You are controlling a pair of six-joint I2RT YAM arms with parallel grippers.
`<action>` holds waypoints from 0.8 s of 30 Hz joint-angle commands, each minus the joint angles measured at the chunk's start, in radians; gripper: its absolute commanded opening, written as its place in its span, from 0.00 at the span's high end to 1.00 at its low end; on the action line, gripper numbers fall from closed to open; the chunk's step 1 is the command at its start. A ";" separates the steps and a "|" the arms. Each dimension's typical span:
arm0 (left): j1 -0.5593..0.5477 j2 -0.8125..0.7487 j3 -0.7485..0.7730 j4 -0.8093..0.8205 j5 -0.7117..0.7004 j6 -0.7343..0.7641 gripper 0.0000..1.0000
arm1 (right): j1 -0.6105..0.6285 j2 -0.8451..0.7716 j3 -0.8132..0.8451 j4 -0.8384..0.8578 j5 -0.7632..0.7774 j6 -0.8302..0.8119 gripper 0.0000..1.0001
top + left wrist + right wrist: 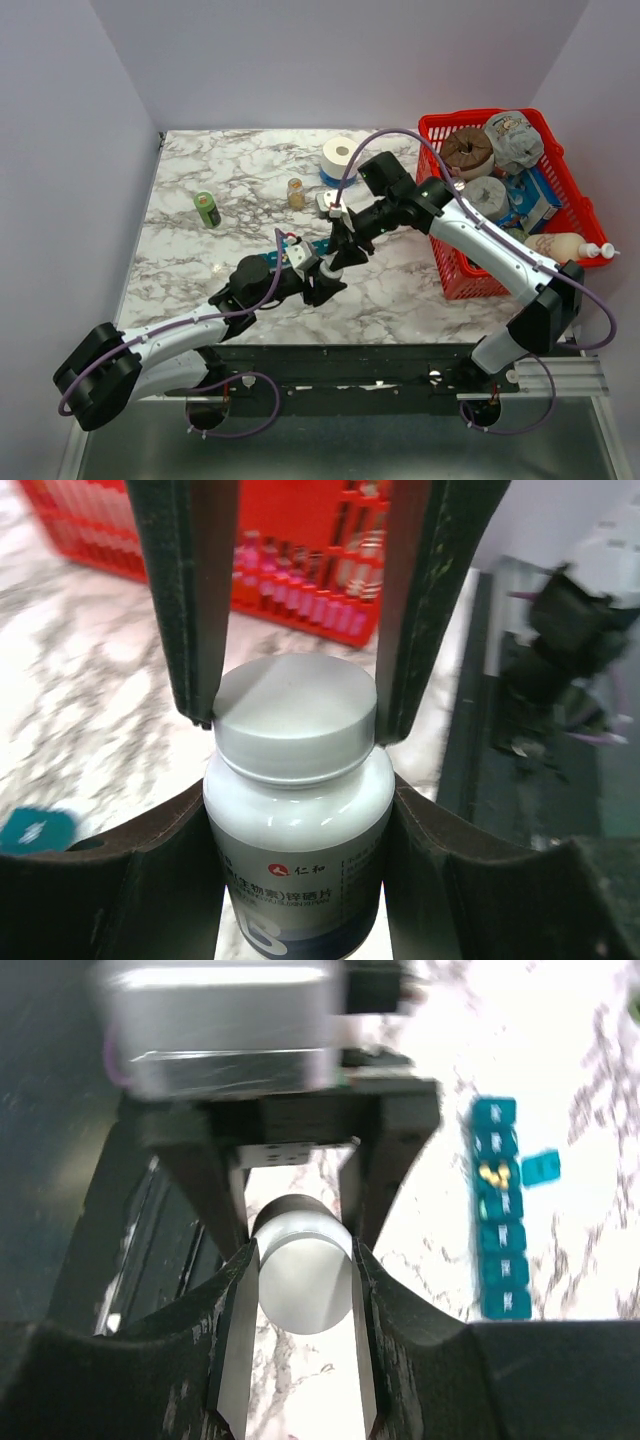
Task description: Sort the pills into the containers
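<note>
Left wrist showed our left hand [300,810] clamping the bottle [298,880], right hand [295,730] pinching the cap [295,695] beyond it, so we judged a steady upright twist best.

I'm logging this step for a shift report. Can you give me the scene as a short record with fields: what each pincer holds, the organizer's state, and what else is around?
left pincer: shut on the white bottle, around its body
right pincer: shut on the cap
cap: on the bottle
organizer: teal strip on the marble, one lid swung open
pills: a few yellowish bits in the open compartment
others: red basket at right, amber jar, green can, white roll
</note>
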 commanded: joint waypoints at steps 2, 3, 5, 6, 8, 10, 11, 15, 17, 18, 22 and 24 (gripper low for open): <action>-0.041 -0.048 0.042 0.120 -0.408 0.090 1.00 | 0.007 0.014 -0.113 0.204 0.315 0.430 0.65; -0.042 -0.041 0.051 0.120 -0.419 0.095 1.00 | 0.007 0.016 -0.120 0.233 0.326 0.447 0.65; -0.042 -0.019 0.059 0.104 -0.396 0.100 1.00 | 0.006 0.019 -0.112 0.238 0.308 0.481 0.60; -0.042 -0.013 0.062 0.100 -0.375 0.103 1.00 | 0.004 0.020 -0.082 0.221 0.276 0.484 0.57; -0.041 -0.005 0.053 0.083 -0.295 0.123 1.00 | -0.007 0.022 -0.033 0.190 0.216 0.450 0.39; -0.036 -0.015 0.021 0.080 -0.232 0.127 1.00 | -0.025 0.008 0.041 0.140 0.147 0.390 0.26; -0.029 -0.021 0.010 0.077 -0.176 0.126 1.00 | -0.031 0.002 0.061 0.120 0.119 0.354 0.14; -0.009 -0.068 -0.022 0.031 -0.054 0.116 1.00 | -0.040 -0.039 0.123 0.026 0.061 0.174 0.02; -0.004 -0.097 -0.028 0.005 -0.010 0.107 1.00 | -0.042 -0.072 0.101 0.015 0.023 0.055 0.01; -0.003 -0.105 -0.028 -0.004 0.030 0.107 1.00 | -0.042 -0.084 0.092 -0.032 -0.049 -0.004 0.01; 0.002 -0.102 0.001 -0.025 0.139 0.084 1.00 | -0.040 -0.087 0.052 -0.367 -0.200 -0.643 0.00; 0.004 -0.085 0.019 -0.040 0.181 0.069 1.00 | -0.036 -0.017 0.108 -0.496 -0.221 -0.697 0.01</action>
